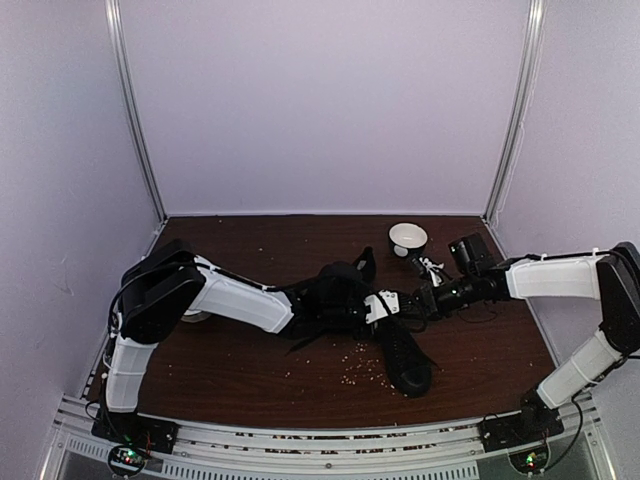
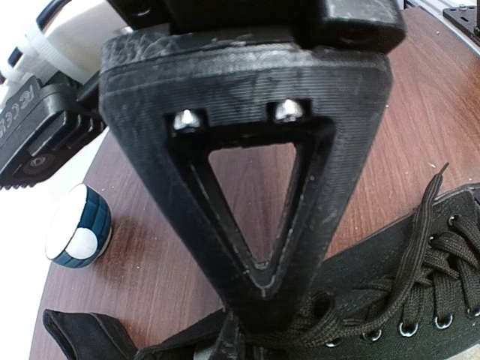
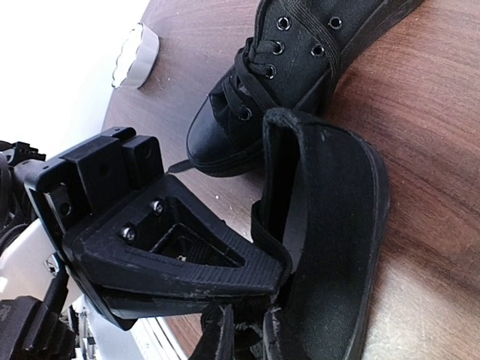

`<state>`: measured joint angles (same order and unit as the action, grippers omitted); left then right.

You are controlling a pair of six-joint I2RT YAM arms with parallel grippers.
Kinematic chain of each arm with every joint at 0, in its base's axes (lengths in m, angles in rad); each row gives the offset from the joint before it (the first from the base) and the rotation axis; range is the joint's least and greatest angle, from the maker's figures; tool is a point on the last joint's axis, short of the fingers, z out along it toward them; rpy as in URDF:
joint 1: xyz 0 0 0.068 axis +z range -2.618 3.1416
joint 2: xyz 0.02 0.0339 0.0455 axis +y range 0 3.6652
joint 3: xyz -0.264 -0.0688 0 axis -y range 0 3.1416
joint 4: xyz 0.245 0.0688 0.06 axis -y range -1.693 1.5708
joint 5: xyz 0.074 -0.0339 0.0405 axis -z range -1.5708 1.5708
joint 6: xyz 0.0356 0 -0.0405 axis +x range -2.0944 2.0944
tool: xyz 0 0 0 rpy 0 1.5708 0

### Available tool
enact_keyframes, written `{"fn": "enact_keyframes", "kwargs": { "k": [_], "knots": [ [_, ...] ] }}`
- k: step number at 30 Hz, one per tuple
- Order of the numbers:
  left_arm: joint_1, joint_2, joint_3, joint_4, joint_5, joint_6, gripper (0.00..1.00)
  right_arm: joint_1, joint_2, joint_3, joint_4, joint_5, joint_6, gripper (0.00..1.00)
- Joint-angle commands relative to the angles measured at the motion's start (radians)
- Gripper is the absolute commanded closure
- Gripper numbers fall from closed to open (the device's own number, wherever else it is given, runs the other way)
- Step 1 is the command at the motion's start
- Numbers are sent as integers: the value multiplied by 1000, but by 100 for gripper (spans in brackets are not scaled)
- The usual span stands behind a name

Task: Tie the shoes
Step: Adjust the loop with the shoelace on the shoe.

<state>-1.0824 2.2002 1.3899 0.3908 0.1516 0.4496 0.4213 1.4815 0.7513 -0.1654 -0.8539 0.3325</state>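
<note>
Two black shoes lie mid-table. One shoe point(image 1: 335, 290) is under my left arm; the other shoe point(image 1: 403, 358) points toward the front edge. My left gripper point(image 1: 365, 305) is shut, its tips point(image 2: 255, 311) pressed into the bunched laces point(image 2: 420, 255) of a shoe point(image 2: 375, 285), pinching a lace. My right gripper point(image 1: 400, 303) reaches in from the right. Its jaws point(image 3: 281, 289) are nearly closed on black fabric at the mouth of the open shoe point(image 3: 337, 247); lace or tongue, I cannot tell. The laced shoe point(image 3: 300, 52) lies beyond it.
A white and blue bowl point(image 1: 408, 238) stands at the back right of the table, beyond my left gripper. Another bowl point(image 3: 137, 56) sits near the table edge. Small pale grains point(image 1: 360, 365) are scattered on the brown tabletop point(image 1: 250, 370) in front of the shoes.
</note>
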Motion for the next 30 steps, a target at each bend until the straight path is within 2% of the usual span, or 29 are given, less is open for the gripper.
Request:
{"fn": "enact_keyframes", "kwargs": {
  "k": [1, 16, 20, 24, 30],
  "knots": [
    [1, 14, 17, 62, -1, -18, 100, 16, 16, -28, 105, -57, 49, 87],
    [1, 17, 23, 86, -6, -48, 100, 63, 41, -22, 111, -62, 59, 84],
    [3, 14, 24, 104, -6, -82, 100, 65, 60, -19, 103, -48, 56, 88],
    [2, 9, 14, 115, -8, -89, 100, 63, 54, -18, 81, -5, 47, 100],
    [3, -17, -27, 115, -16, -65, 100, 16, -12, -22, 40, 54, 31, 100]
  ]
}}
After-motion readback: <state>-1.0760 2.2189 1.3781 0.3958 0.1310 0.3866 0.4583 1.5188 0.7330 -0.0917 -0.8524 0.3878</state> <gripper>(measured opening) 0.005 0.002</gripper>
